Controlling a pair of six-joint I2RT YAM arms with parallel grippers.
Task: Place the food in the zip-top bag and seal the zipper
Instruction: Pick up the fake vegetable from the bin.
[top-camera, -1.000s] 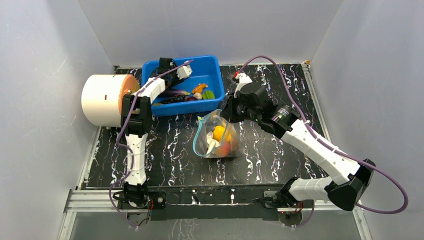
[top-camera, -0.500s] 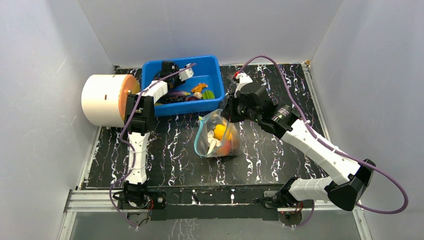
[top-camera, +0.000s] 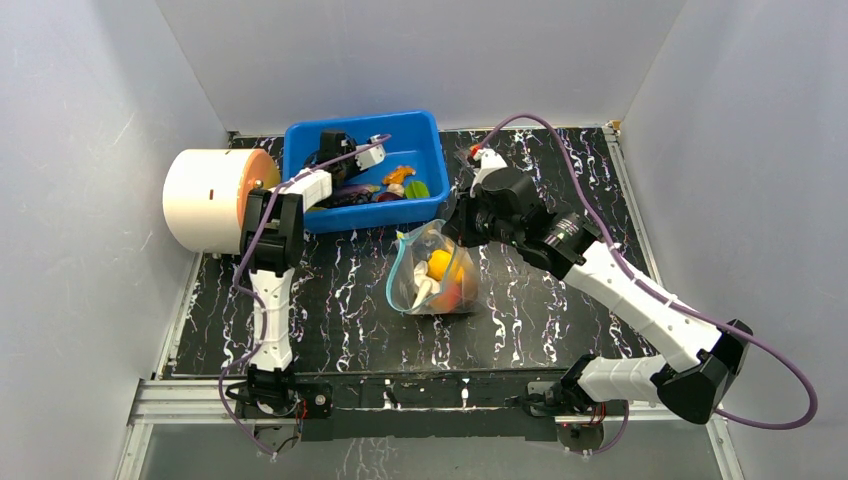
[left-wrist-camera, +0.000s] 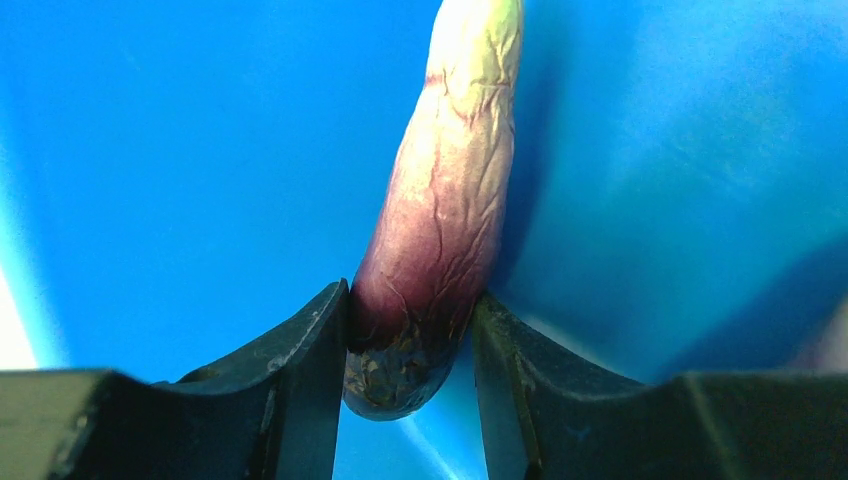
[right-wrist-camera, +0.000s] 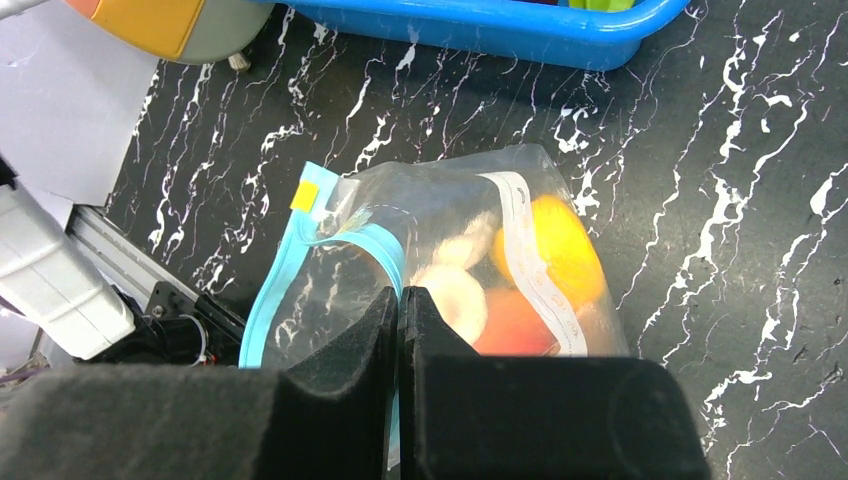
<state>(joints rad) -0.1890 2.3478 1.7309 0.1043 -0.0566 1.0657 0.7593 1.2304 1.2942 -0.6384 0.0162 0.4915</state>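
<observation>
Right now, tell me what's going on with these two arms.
The left arm's jaws pinch one end of a wrinkled purple toy eggplant inside the blue plastic bin. The right arm's jaws are shut on the teal zipper strip of the clear zip-top bag, holding its mouth open. Several toy foods are already inside; the bag is unsealed.

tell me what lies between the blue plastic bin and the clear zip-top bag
Nothing: only bare black marbled tabletop separates the blue plastic bin from the clear zip-top bag, seen in the right wrist view.

Pale grey walls (top-camera: 420, 50), black white-veined tabletop (top-camera: 340, 290), even light
</observation>
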